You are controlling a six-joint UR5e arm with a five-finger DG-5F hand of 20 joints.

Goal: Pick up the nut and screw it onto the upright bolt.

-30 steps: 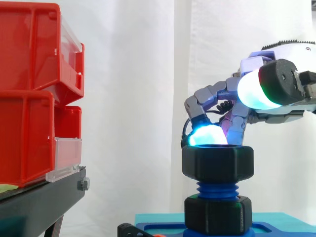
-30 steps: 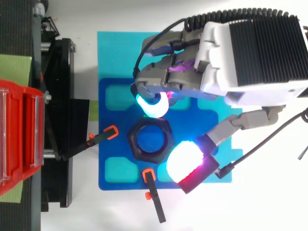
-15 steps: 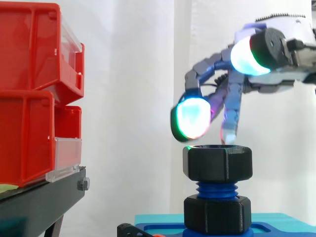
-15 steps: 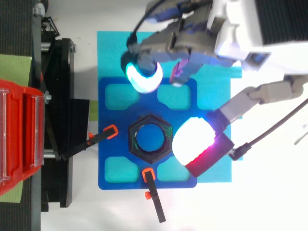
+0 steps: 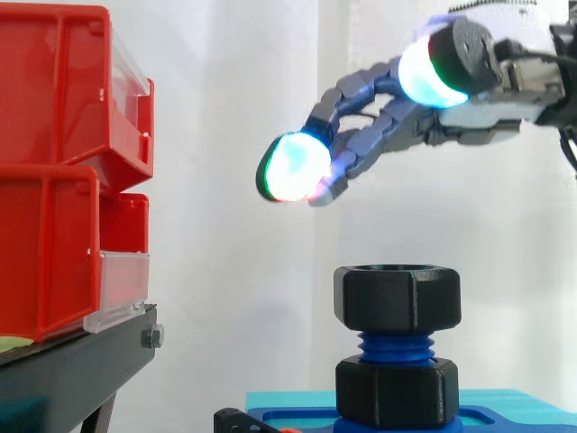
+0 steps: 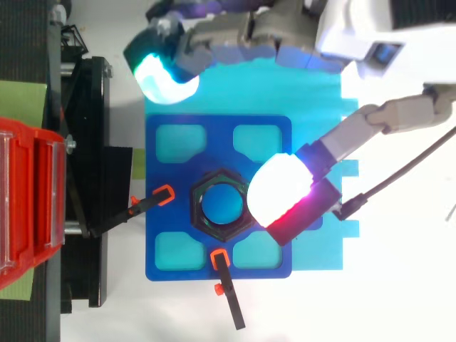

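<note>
Hand (image 5: 478,126), fingers spread and empty, hangs high above nut (image 5: 398,298) threaded on upright bolt (image 5: 395,345), clear air between them

The hand (image 5: 379,140) hovers high — fingers stretched out, thumb spread wide

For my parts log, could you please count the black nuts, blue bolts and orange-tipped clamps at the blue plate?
Black nuts: 2, the upper nut and the lower nut
Blue bolt: 1
Orange-tipped clamps: 2
Total: 5
</note>
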